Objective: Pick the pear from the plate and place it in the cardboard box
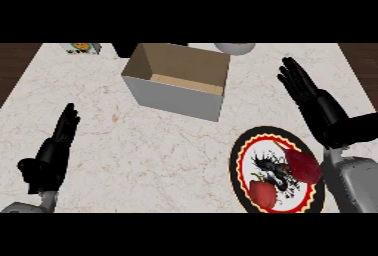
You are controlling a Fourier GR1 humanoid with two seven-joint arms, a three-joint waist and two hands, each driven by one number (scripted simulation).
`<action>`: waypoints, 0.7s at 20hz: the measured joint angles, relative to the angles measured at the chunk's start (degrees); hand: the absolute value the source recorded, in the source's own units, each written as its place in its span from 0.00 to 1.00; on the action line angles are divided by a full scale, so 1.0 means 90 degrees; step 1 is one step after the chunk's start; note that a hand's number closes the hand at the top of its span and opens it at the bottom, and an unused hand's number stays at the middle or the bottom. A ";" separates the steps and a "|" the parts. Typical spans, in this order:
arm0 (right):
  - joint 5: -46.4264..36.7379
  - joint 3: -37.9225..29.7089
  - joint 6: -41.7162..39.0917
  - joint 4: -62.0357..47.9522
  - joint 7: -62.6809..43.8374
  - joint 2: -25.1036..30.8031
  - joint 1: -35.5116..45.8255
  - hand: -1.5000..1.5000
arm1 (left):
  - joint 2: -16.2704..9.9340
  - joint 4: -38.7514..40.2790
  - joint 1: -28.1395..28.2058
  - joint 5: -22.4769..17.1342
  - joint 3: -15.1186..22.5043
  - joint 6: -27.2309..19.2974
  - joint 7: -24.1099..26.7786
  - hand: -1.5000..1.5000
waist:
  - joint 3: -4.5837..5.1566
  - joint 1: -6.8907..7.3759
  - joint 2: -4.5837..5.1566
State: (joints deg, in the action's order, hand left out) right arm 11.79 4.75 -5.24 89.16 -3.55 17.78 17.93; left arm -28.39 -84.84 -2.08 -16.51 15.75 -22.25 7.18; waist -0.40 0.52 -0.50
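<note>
Head view, marble counter (111, 135), dark floor beyond, both hands (55, 147) (314, 100) flat, fingers straight, empty

There is one view only, from the robot's head, looking steeply down on the pale marble tabletop (148, 145). It faces away from the robot's body, so both forearms enter from the lower edge. It stands close enough that the tabletop nearly fills the frame, with dark wood floor (15, 65) showing at the upper corners.
</note>
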 measured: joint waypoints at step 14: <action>0.1469 -0.1957 -0.4046 -0.2799 0.2076 0.2166 0.0315 0.00 | -0.0560 -0.0422 -0.1181 0.0397 0.0515 0.1377 0.0159 0.50 | -0.0016 0.0082 0.0231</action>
State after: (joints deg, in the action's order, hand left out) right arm 25.01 -12.86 -41.66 63.97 15.13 37.28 20.76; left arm -33.43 -88.64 -12.71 -12.94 20.38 -9.85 8.61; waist -0.54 1.25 1.58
